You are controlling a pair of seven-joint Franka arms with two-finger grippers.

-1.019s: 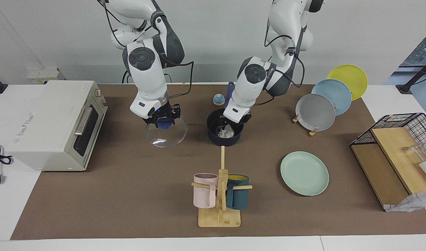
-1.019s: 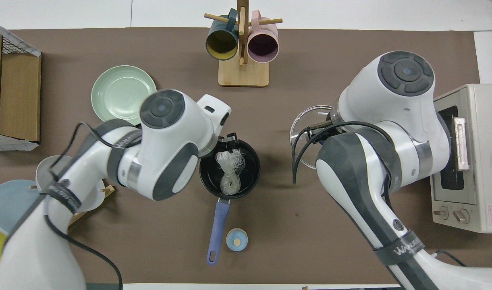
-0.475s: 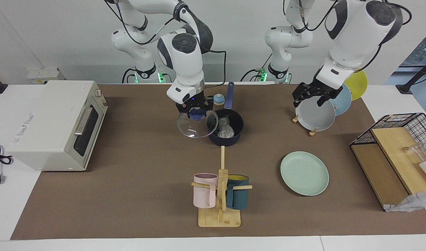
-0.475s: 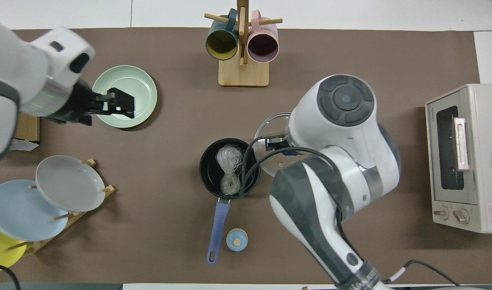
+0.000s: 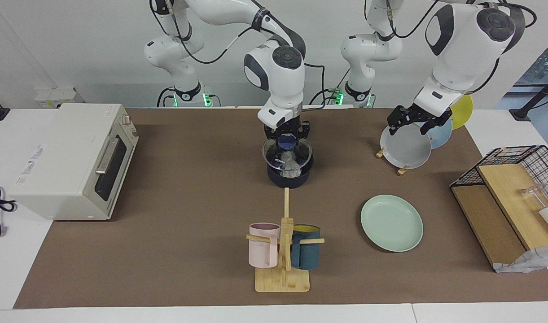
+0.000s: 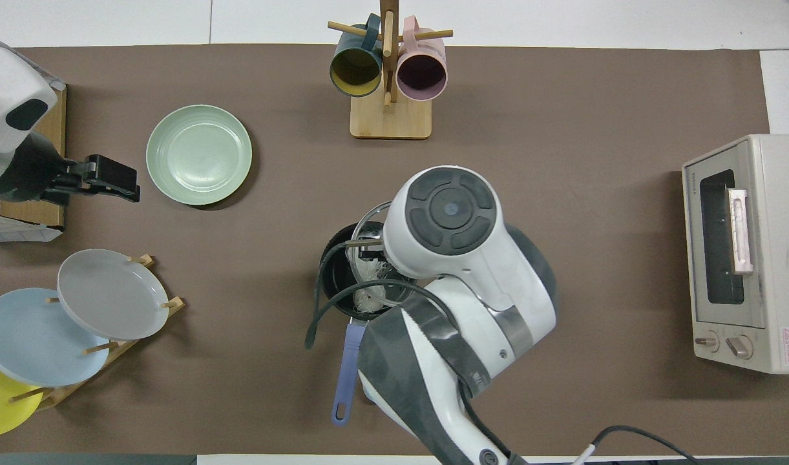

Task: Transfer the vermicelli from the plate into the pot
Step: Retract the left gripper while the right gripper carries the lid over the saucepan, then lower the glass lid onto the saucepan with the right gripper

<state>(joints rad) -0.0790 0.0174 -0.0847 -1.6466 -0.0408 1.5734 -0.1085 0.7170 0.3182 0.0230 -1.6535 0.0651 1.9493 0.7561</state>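
Right claw clamps glass lid knob over pot; left claw open.

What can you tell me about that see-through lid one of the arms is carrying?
The glass lid is a round, clear disc with a dark blue knob on top. The right gripper is shut on that knob and holds the lid roughly level over the pot. Through the glass the whitish vermicelli shows inside the pot. Whether the lid's rim already rests on the pot's rim I cannot tell.
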